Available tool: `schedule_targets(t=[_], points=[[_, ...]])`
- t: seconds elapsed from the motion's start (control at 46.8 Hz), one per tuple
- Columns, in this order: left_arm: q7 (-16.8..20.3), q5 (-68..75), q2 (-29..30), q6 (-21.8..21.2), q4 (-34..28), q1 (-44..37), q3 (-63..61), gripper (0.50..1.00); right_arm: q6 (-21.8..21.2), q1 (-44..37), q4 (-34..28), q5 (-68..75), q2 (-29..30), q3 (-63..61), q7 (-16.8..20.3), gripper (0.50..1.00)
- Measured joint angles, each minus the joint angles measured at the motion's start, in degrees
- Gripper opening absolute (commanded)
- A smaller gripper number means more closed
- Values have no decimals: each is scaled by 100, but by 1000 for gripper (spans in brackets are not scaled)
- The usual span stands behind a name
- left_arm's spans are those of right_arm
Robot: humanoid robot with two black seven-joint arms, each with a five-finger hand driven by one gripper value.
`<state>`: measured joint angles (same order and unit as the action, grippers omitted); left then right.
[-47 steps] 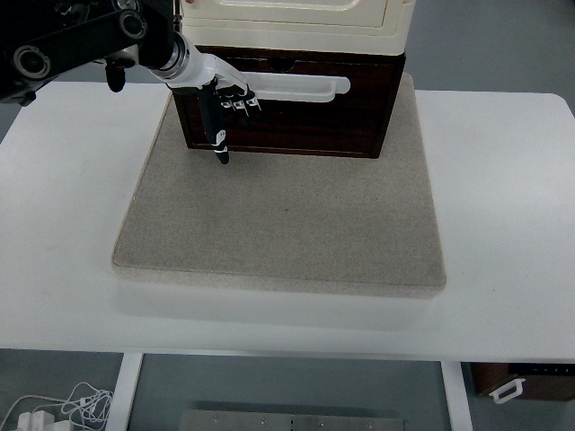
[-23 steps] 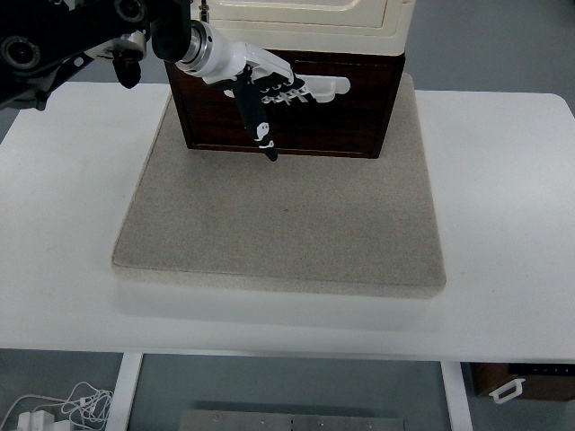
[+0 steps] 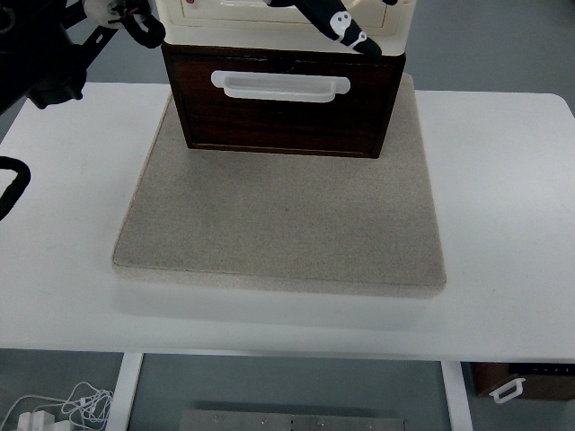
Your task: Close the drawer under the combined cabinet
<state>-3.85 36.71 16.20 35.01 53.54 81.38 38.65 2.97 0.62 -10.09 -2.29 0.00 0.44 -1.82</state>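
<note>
My left hand (image 3: 346,27): over the cream cabinet top, only fingers visible; grip state unclear.
Dark brown wooden drawer (image 3: 286,112): under cream plastic cabinet (image 3: 287,22), white handle (image 3: 279,85) unobstructed.
Surroundings: grey square mat (image 3: 278,220) on white desk (image 3: 503,224).

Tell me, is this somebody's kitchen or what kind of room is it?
Probably a robot test lab, not a kitchen. A small cabinet with a brown drawer sits on a grey mat on a plain white table, and loose cables lie on the floor.

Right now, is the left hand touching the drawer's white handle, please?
Apart. The top view shows the left hand raised over the cream cabinet, with bare drawer front between it and the white handle.
</note>
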Motion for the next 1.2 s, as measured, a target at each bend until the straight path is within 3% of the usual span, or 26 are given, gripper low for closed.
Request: schedule_targets(t=[0.321, 0.513, 0.834, 1.198], points=[[53, -54, -101, -98, -467, 156, 1772, 996, 0, 0, -1, 0, 0, 0, 1, 952], [58, -772, -75, -1231, -692, 562, 2210, 996, -1, -1, 1, 0, 0, 0, 4, 952], [444, -1521, 170, -2547, -1280, 740, 2373, 996, -5, 1, 0, 0, 0, 0, 0, 952], [332, -2439, 990, -2603, -2572, 742, 2401, 996, 0, 0, 1, 0, 0, -27, 0, 952]])
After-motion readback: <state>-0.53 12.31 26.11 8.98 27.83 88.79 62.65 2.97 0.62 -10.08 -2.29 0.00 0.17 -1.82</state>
